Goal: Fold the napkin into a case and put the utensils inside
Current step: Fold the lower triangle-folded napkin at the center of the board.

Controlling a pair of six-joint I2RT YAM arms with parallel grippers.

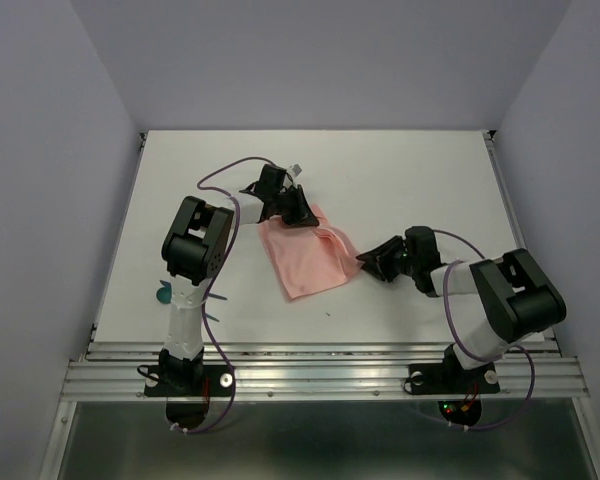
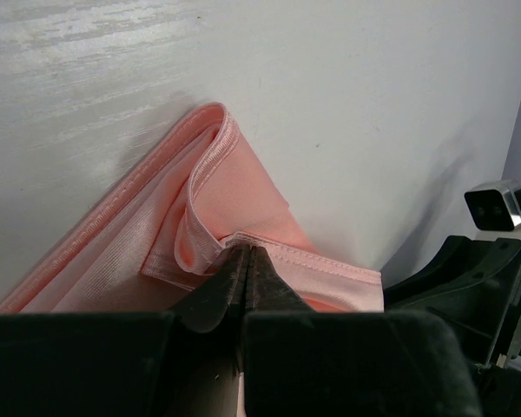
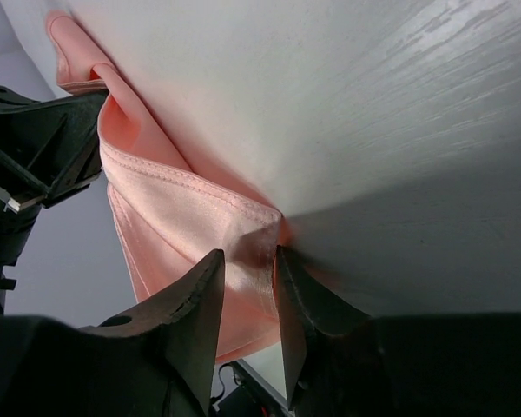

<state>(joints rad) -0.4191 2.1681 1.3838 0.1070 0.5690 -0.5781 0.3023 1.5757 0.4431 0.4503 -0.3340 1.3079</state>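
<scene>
The left gripper [image 2: 247,254] has its jaws pressed together on a stitched hem of the napkin [image 2: 243,187]. No gap shows between the fingers, and the pink edge runs out to either side of the tips. Just beyond them the cloth curls up in a soft loop. Past that, a double folded edge slants away to the left across the white table [image 2: 373,104].

The right gripper [image 3: 250,256] stands with its jaws partly apart. A corner of the same napkin sits in the gap between the two fingers [image 3: 204,300] – whether the pads actually press it cannot be told from here. From that corner the hemmed edges spread up and to the left, and the cloth sags in layers towards the left gripper's dark body at the frame's left edge.

Seen from above, the napkin lies as a slanted, folded, roughly four-sided shape between the two sets of jaws, the left pair at its far corner and the right pair at its right-hand corner. The two grippers are near each other but apart, with the cloth stretching between them. Well away from both, beside the left arm's lower links near the table's left edge, lies a teal utensil [image 1: 163,293] – only its small round end shows clearly.
</scene>
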